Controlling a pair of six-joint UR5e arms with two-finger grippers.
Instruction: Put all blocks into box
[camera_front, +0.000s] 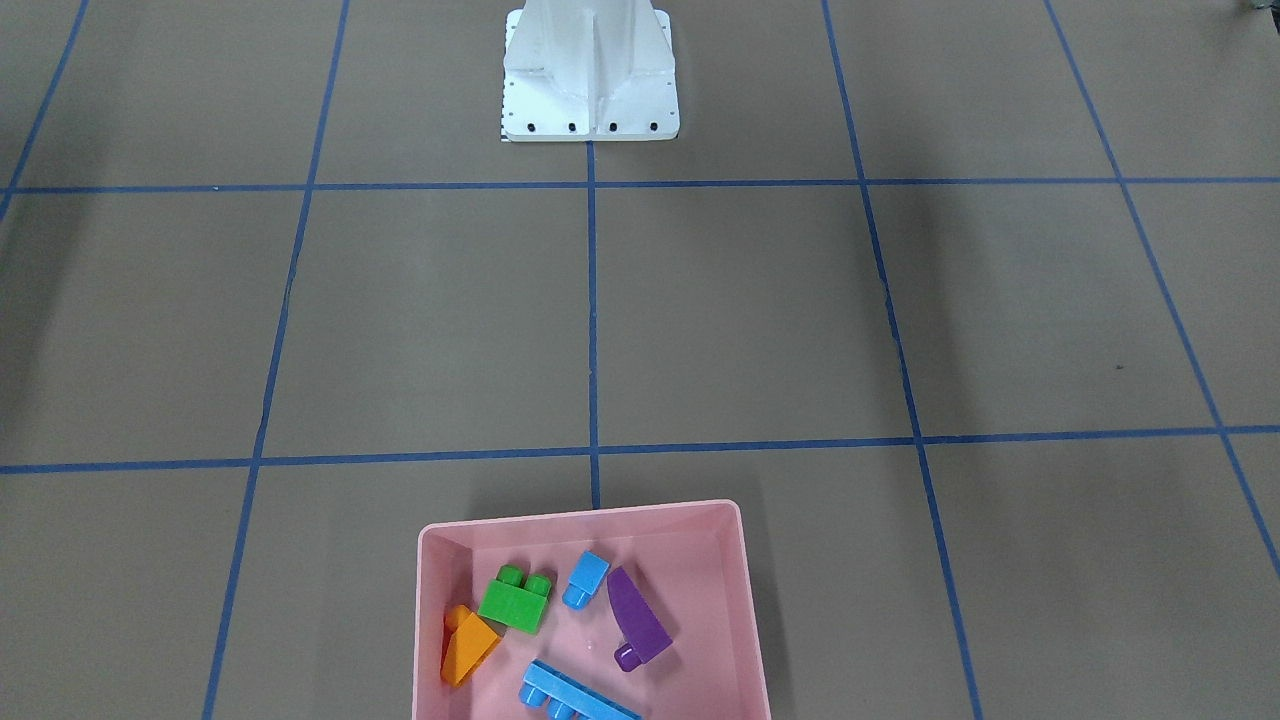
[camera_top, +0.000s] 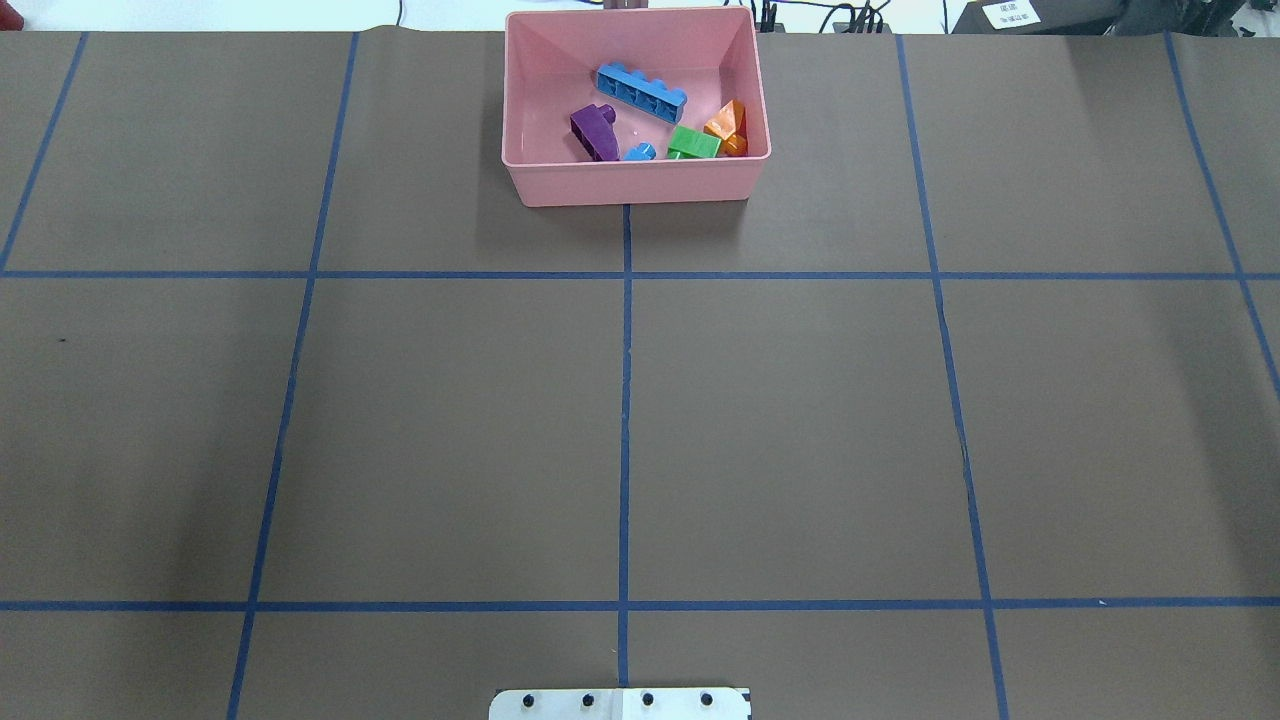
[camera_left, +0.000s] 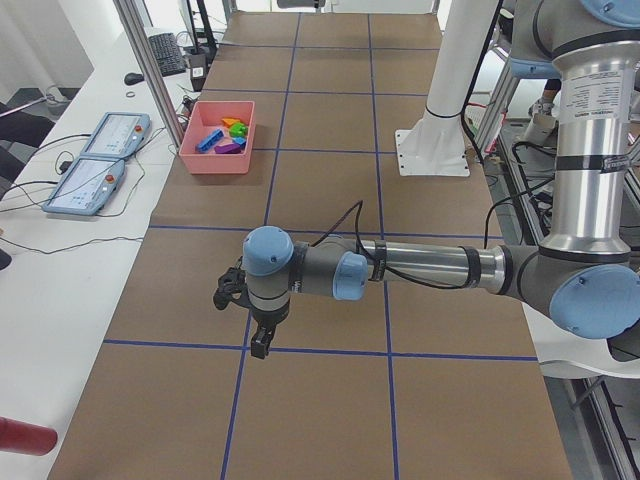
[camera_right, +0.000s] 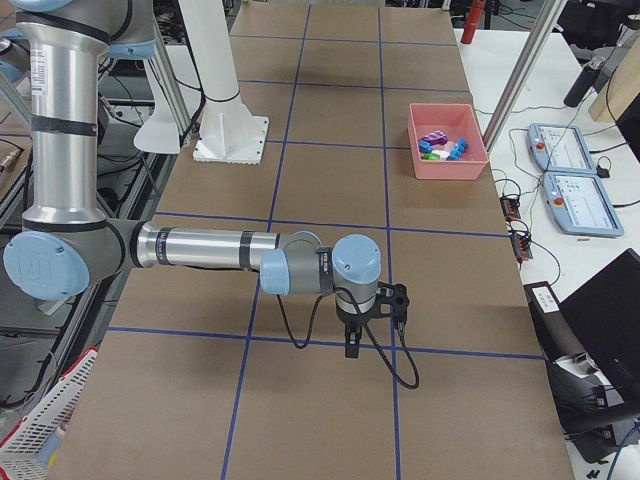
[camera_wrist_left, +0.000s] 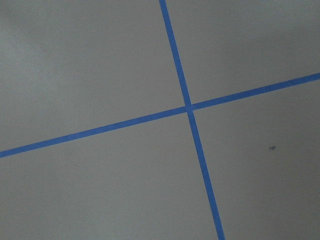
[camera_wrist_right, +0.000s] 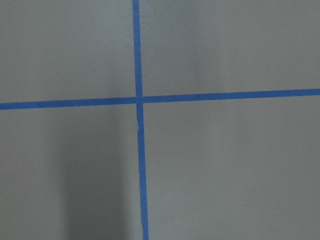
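The pink box (camera_top: 630, 185) stands at the far middle of the table, also seen at the near edge of the front-facing view as box (camera_front: 580, 512). All the blocks lie inside it: the long blue one (camera_top: 641, 92), the purple wedge (camera_top: 593, 132), the small blue one (camera_top: 640, 153), the green one (camera_top: 694, 145) and the orange wedge (camera_top: 727, 122). My left gripper (camera_left: 225, 293) hangs high over the table, far from the box. So does my right gripper (camera_right: 398, 300). Each shows only in a side view, so I cannot tell whether it is open or shut.
The white base plate (camera_front: 590, 120) of the robot's column sits at the table's robot side. Blue tape lines (camera_top: 625, 400) mark a grid on the brown table. Both wrist views show only table surface and a tape crossing (camera_wrist_left: 189, 107). Pendants (camera_left: 95, 170) lie on a side bench.
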